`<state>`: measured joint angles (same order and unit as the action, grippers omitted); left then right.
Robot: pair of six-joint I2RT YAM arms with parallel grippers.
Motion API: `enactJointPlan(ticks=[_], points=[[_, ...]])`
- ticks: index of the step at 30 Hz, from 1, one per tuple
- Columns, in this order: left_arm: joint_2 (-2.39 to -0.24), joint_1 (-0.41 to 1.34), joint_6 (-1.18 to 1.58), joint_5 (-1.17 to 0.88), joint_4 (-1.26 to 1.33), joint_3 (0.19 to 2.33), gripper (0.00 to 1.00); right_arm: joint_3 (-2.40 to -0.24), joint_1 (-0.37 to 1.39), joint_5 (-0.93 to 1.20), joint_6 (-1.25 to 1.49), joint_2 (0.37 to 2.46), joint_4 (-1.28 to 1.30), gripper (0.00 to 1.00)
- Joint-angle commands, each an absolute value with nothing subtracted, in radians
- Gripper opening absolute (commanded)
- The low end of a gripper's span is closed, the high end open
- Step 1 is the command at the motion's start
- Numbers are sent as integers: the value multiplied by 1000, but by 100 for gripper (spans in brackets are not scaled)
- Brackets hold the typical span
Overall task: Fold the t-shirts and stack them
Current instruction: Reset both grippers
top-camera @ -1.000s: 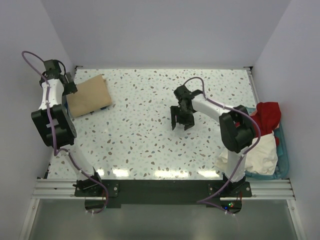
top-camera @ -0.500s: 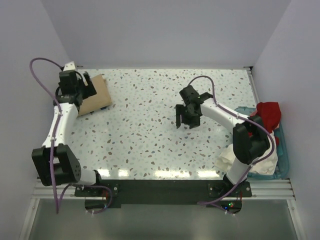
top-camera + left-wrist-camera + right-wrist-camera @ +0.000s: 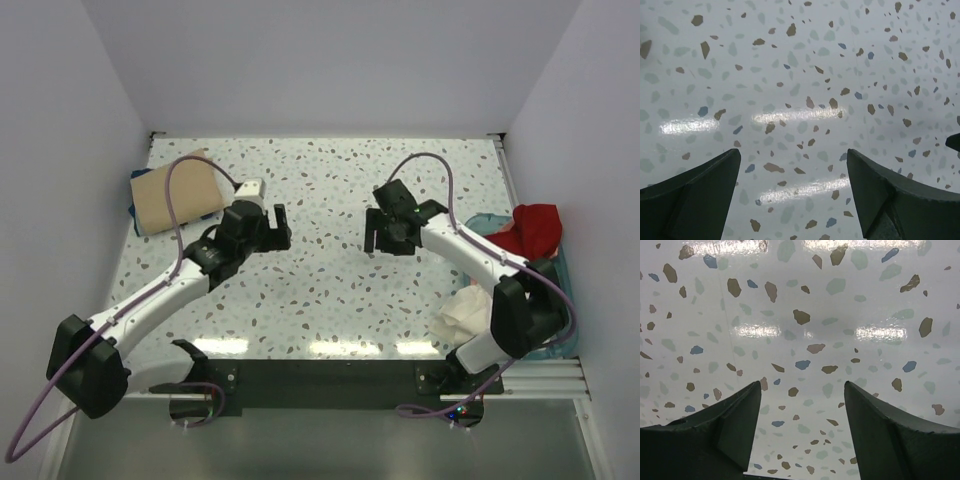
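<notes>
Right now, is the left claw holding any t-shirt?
No, the left claw is open above the table and holds nothing.

The top camera sits high behind the black mounting rail (image 3: 320, 372) of the two arms, looking steeply down on the whole white speckled terrazzo-pattern table (image 3: 320, 300). Each wrist camera hangs close over that tabletop, facing down between its own dark fingers: the left gripper (image 3: 792, 165) and the right gripper (image 3: 802, 390). All three views share the table's speckled middle
</notes>
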<state>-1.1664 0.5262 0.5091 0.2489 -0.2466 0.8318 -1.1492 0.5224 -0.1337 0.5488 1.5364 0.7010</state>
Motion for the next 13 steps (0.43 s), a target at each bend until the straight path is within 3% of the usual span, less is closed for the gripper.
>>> enactJointPlan(ticks=[1,13], points=[[-1169,600,586,337,-193,813,92,-1114,520,-204,584,1486,664,71],[-1160,632,554,341,-179,807,95,-989,430,-293,611,1365,722,75]])
